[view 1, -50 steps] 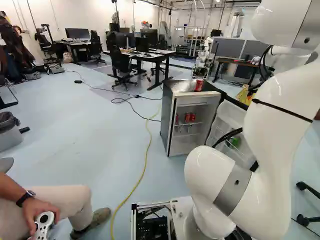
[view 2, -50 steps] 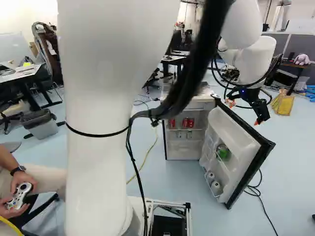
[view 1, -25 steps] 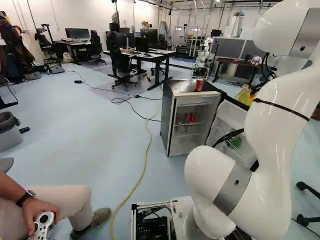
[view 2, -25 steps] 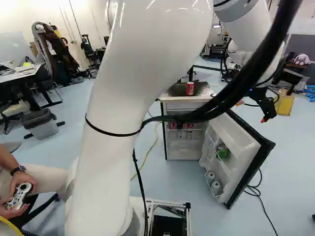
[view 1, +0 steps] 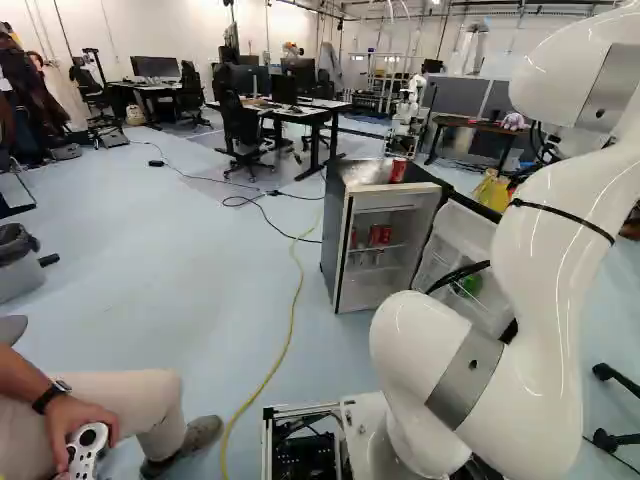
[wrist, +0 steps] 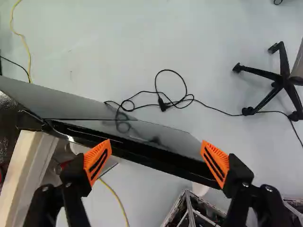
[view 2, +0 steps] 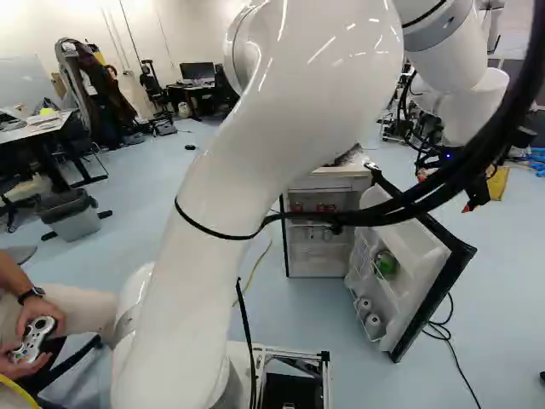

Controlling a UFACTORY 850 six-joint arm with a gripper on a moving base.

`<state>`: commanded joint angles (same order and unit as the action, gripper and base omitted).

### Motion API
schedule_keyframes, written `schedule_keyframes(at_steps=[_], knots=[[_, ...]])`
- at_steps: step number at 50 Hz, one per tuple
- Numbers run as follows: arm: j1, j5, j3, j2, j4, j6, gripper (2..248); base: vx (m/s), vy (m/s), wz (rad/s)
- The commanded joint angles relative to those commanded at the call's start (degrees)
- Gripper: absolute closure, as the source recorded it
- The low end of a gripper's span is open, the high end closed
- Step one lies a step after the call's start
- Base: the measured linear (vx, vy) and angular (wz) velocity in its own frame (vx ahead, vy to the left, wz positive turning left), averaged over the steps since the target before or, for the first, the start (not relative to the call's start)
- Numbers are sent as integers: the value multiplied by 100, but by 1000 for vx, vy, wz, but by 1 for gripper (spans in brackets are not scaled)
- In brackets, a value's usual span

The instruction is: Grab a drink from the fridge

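The fridge (view 1: 337,235) is open, its door (view 2: 430,273) swung well out, so that part looks done. No drink is taken: red cans (view 1: 380,235) stand on an inner shelf, a green can (view 2: 386,263) in the door, a lone can (view 1: 398,171) on top. The end effector (wrist: 156,153), spread and empty above the door's edge, must still reach, grip and lift one out

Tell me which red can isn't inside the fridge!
It's the red can standing up on top of the fridge. The other red cans you can see are lower down, on a shelf inside it.
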<state>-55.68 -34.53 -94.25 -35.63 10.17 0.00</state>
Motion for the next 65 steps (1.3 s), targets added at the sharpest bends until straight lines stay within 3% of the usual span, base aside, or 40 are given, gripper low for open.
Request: schedule_keyframes(at_steps=[47, 65], knots=[[-335, -662, -1496, -1029, 0, 0, 3, 0, 0, 0], [-361, -670, -1651, -1290, 0, 0, 3, 0, 0, 0]])
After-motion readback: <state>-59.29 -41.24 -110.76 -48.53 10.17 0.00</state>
